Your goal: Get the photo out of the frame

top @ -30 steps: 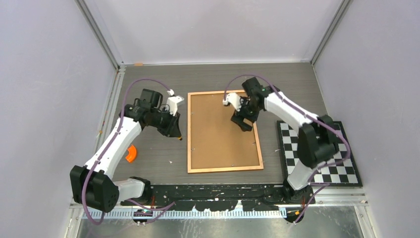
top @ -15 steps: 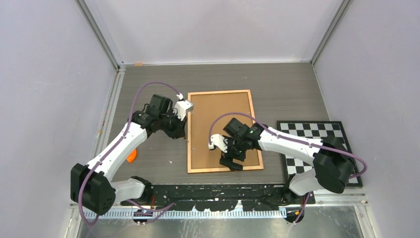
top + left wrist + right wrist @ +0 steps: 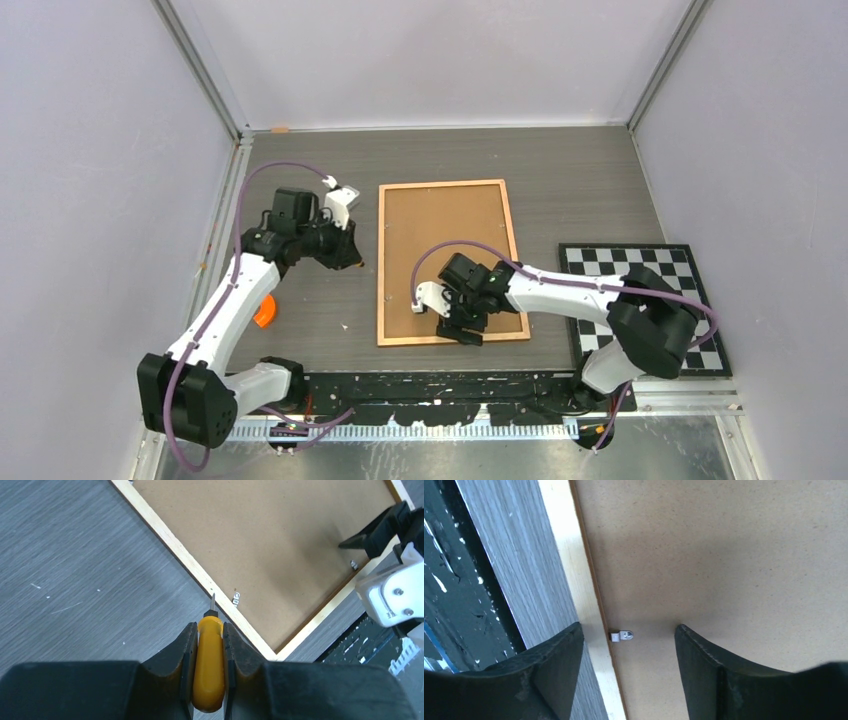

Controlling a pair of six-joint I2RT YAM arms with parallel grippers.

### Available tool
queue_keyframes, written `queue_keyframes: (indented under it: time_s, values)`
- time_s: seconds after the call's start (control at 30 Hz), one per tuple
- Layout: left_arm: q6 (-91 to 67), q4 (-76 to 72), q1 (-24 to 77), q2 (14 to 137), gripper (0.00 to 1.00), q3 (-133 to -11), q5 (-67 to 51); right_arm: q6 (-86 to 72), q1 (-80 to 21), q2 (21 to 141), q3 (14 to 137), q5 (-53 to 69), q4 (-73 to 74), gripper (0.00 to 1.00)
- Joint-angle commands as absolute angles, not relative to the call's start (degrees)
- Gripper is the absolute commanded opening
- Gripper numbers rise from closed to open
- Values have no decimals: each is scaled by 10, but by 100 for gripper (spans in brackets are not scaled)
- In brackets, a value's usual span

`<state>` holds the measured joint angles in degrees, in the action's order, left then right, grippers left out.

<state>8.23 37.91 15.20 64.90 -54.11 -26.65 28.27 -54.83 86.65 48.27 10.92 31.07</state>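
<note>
The frame [image 3: 440, 235] lies face down mid-table, its plain brown board back up; it also shows in the left wrist view [image 3: 260, 540] and the right wrist view [image 3: 724, 555]. The photo is hidden. My left gripper [image 3: 348, 258] is shut on a yellow-handled screwdriver [image 3: 210, 650], its tip just left of the frame's left border, near a small metal clip [image 3: 236, 599]. My right gripper [image 3: 462, 328] is open and empty low over the frame's near edge, its fingers [image 3: 704, 655] straddling another metal clip [image 3: 622, 635].
A black-and-white checkered mat [image 3: 690, 262] lies at the right, partly under the right arm. A small orange object [image 3: 263, 310] lies by the left arm. A black rail [image 3: 440, 385] runs along the table's near edge.
My right gripper moved from the frame's far part down to its near edge. My left gripper went in to the frame's left border, then drew back a little to the left.
</note>
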Motion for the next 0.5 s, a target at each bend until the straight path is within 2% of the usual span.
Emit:
queue_keyframes:
  time_s: [0.0, 0.27, 0.47]
  values:
    - [80, 329, 135, 636, 0, -544, -305, 277, -546, 911, 508, 43, 236, 66]
    - [124, 284, 136, 652, 0, -526, -264, 267, -535, 929, 563, 44, 236, 62]
    - [147, 284, 173, 686, 0, -535, -224, 234, -529, 835, 532, 61, 283, 73]
